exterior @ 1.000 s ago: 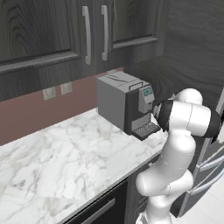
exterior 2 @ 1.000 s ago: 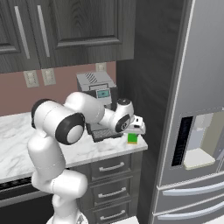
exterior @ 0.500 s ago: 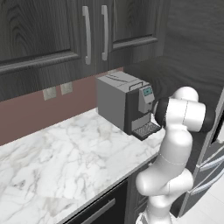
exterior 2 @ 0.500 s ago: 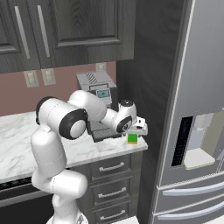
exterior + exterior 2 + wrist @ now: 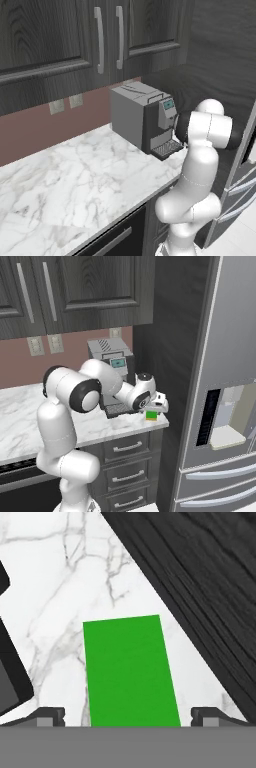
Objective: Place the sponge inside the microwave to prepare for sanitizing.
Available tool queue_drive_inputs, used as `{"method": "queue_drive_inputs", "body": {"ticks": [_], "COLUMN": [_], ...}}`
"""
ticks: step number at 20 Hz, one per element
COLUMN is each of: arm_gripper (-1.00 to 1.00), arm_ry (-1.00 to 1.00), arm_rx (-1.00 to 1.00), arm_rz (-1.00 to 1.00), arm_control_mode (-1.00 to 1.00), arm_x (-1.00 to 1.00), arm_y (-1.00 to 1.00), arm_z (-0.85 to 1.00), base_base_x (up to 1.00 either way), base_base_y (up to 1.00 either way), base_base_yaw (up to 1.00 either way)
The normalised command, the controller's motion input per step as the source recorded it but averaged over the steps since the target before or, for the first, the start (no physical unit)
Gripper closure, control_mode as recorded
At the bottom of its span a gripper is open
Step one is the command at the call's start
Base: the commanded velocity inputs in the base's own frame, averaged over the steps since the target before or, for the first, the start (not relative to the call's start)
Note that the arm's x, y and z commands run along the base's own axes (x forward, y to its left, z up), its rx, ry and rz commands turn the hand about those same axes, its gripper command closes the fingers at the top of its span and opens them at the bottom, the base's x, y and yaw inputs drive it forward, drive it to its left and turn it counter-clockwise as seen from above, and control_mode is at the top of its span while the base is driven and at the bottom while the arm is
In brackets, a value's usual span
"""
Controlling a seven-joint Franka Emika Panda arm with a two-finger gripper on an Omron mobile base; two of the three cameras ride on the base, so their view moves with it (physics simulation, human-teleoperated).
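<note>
my arm bends forward and down past the coffee machine (image 5: 111, 363). my gripper (image 5: 155, 407) points down, fingers wide apart, holding nothing. sponge (image 5: 131, 670) lies flat on the counter (image 5: 60, 597) directly below, between them.

The small flat rectangular sponge with a bright green top (image 5: 131, 671) is seen lying flat on the white marble countertop, its green face turned up and its long side running away from the hand camera, slightly skewed. In the hand view it is placed between a black-and-grey machine base at the left edge and a dark wood-grain panel at the upper right, touching neither. In the right base view the sponge (image 5: 151, 415) is seen at the right end of the counter, near the front edge, with a thin yellow strip visible along its lower side.
</note>
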Motion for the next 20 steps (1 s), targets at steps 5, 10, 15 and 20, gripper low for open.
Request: {"method": "queue_drive_inputs", "body": {"ticks": [5, 10, 15, 20], "arm_gripper": [-1.0, -1.0, -1.0, -1.0], "arm_ry": [0.0, 0.0, 0.0, 0.0], "arm_rx": [0.01, 0.0, 0.0, 0.0], "arm_rz": [0.0, 0.0, 0.0, 0.0], "arm_control_mode": [-1.0, -1.0, -1.0, -1.0], "arm_x": [0.03, 0.03, 0.08, 0.15], "arm_y": [0.0, 0.0, -0.03, -0.16], "arm_z": [-0.15, -0.2, -0.11, -0.11], "base_base_x": [0.0, 0.0, 0.0, 0.0], "base_base_y": [0.0, 0.0, 0.0, 0.0], "base_base_yaw": [0.0, 0.0, 0.0, 0.0]}}
